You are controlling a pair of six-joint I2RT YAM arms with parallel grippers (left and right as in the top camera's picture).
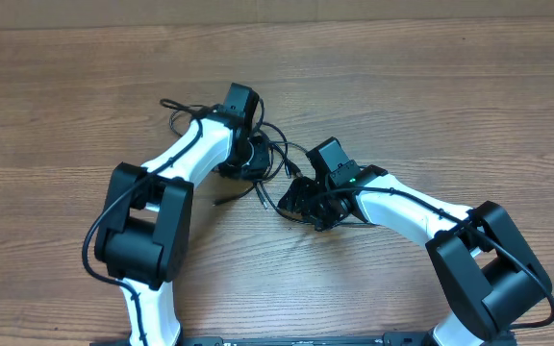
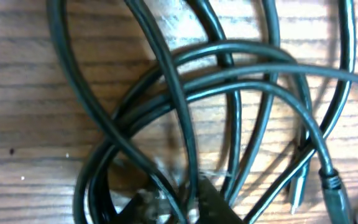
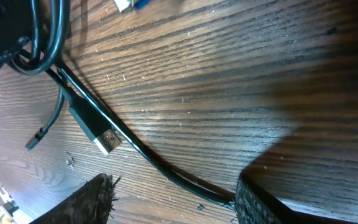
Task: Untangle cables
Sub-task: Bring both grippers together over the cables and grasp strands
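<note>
Right wrist: cable (image 3: 142, 152) within the parted right pincer (image 3: 173, 208)

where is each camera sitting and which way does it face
Overhead: fixed above the table, facing straight down; shows the left arm and right arm, left tool and right tool over the cables.
Left wrist: on the left arm, looking down close at looped cables; only its dark fingertips show, bottom edge.
Right wrist: on the right arm, close to the wood, facing one cable and its plug; its fingers frame the bottom.
Shared: all three see cables on the wooden table.
</note>
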